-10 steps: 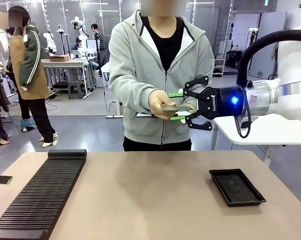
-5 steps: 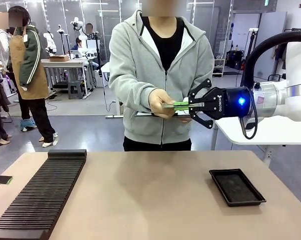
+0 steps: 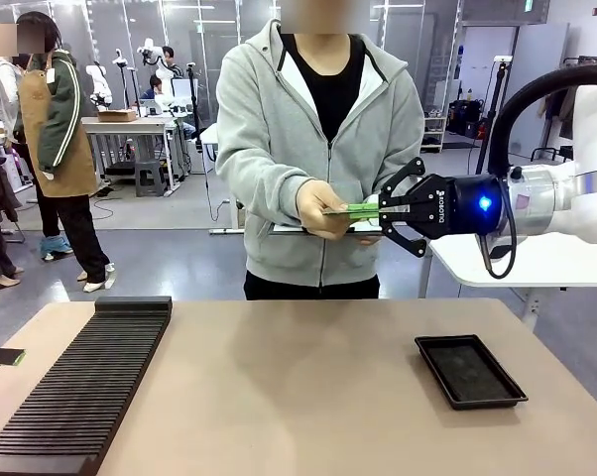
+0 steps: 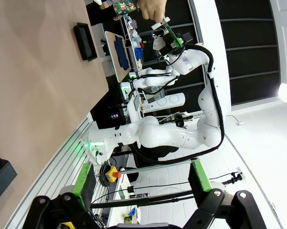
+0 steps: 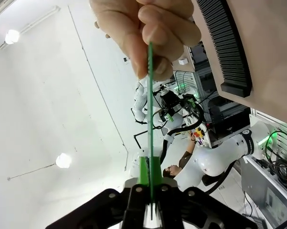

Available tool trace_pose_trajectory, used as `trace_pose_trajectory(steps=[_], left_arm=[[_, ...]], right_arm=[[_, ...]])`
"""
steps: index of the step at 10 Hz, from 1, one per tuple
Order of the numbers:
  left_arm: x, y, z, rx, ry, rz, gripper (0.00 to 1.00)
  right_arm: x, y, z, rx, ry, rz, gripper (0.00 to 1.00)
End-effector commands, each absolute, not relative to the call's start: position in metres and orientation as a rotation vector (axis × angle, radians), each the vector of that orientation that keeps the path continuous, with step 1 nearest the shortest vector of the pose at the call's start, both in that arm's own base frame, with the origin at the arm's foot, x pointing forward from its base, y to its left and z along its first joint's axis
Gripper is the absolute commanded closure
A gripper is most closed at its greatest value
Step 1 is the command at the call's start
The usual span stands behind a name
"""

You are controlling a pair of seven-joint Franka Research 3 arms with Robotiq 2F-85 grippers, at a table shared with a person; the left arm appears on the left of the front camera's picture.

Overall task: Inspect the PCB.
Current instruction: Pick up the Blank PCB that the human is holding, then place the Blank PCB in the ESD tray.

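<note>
The left claw (image 4: 141,167) is located at the far left edge of the front view, raised well above the table (image 3: 298,416) top. In the left wrist view its two green-padded fingers are seen spread wide apart, with nothing between them. A black slotted rack (image 3: 90,382) is laid along the left part of the table, running from the near edge toward the person. Above the middle of the table, well clear of its surface, the PCB (image 3: 350,210) is held level in front of the person's grey hooded jacket. Its left end is pinched by the person's hand (image 3: 321,208), with the fingers folded over the board's edge. Its right end is clamped between the fingers of the right claw (image 3: 373,210), which is reached in horizontally from the right side. In the right wrist view the board is presented edge-on as a thin green line, and the two green pads are pressed flat against its two faces. The board is thus gripped at both ends at once. A shallow black tray (image 3: 470,370) is set on the right part of the table, well apart from the rack.
</note>
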State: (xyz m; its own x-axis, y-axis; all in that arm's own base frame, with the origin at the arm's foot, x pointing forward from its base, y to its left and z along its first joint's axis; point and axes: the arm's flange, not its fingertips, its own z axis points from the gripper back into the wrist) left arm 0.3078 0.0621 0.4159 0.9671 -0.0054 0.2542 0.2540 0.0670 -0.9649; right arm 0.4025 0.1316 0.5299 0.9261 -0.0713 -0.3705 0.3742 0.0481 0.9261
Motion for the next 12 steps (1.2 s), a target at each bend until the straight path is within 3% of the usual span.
trace_pose_trajectory(steps=[1,12], left_arm=[[0.3104,0.0613,0.4185,-1.495,-0.207,-0.205,0.0],[0.3104,0.0613,0.4185,-1.495,-0.207,-0.205,0.0]], right_arm=[[0.4034,0.1316,0.5318,1.492,0.247,-0.348,1.0],[0.4034,0.1316,0.5318,1.492,0.247,-0.348,1.0]])
